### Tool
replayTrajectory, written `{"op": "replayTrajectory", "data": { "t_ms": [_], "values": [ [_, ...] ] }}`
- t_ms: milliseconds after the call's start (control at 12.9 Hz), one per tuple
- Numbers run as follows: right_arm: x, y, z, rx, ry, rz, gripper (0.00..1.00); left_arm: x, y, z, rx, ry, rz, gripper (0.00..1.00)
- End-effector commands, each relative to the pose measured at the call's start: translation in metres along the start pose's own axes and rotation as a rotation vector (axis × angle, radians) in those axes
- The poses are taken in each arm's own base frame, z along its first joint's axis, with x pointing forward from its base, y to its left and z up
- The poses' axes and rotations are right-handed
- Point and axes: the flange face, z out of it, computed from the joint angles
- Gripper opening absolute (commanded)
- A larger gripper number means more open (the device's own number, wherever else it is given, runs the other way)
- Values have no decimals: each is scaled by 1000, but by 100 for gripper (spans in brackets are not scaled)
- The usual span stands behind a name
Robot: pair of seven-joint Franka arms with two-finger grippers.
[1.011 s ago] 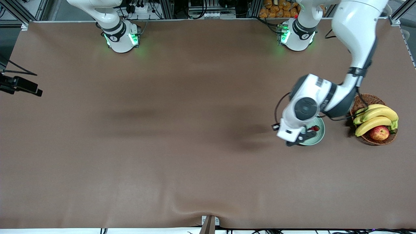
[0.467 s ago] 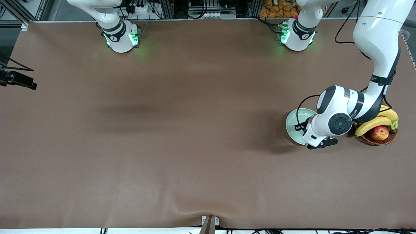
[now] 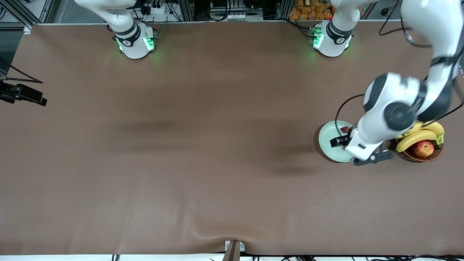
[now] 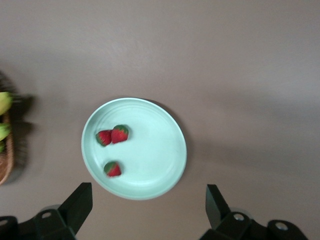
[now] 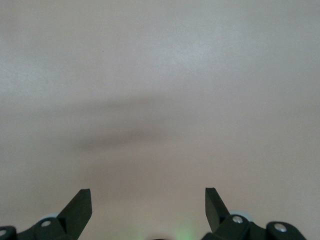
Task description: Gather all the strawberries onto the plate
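Observation:
The pale mint-green plate (image 3: 327,144) lies toward the left arm's end of the table, beside the basket. In the left wrist view the plate (image 4: 155,150) holds three strawberries: two touching each other (image 4: 104,137) (image 4: 120,133) and one apart (image 4: 113,169). The front view shows only one strawberry (image 3: 344,129); the arm hides the others. My left gripper (image 3: 355,150) (image 4: 147,201) hangs above the plate's rim, open and empty. My right gripper (image 5: 148,202) is open over bare table, and its arm waits.
A brown wicker basket (image 3: 417,156) with bananas (image 3: 417,137) and a red apple (image 3: 423,148) stands right beside the plate, partly under the left arm. Its edge shows in the left wrist view (image 4: 6,160). My black right gripper (image 3: 22,95) juts over the table's right-arm end.
My left gripper has opened, and the strawberry it carried now lies in the plate. The hand has risen and shifted toward the basket. The right arm has not moved.

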Motion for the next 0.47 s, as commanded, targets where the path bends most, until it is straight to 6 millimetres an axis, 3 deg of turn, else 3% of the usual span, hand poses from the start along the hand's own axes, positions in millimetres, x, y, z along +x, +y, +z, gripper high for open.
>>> {"op": "replayTrajectory", "data": {
  "t_ms": [0,389],
  "values": [
    [-2,-4,-3,13,13,-2,100,-16,-10,-92,-14,32,-32,100],
    [3,-1,0,1,32,-5,100,-66,-5,-192,-47,88,-15,100]
  ]
}}
